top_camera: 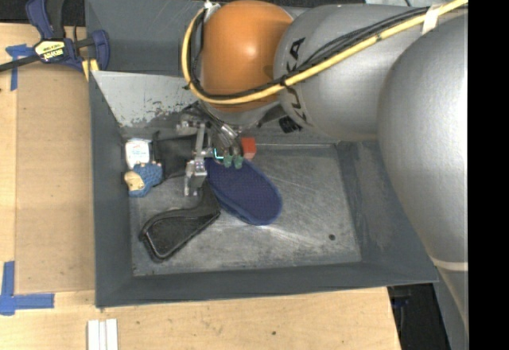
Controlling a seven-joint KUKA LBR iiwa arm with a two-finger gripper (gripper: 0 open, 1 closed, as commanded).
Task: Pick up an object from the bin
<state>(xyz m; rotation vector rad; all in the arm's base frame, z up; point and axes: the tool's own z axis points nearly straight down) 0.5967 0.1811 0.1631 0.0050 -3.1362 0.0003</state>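
Note:
My gripper (192, 180) hangs below the orange dome, low over the left middle of the bin. It stands at the left end of a dark blue oval soft thing (248, 194) that lies slanted on the bin floor. A black flat thing (169, 151) lies just left of the gripper, partly hidden by it. A small red-orange piece (249, 148) shows to the right of the gripper, above the blue oval. Below the gripper lies a black mesh pouch (176, 231).
A small white and blue thing (137, 153) and a blue and yellow thing (144, 177) lie by the left wall. The arm covers the bin's back and right side. Bare floor shows at the right front.

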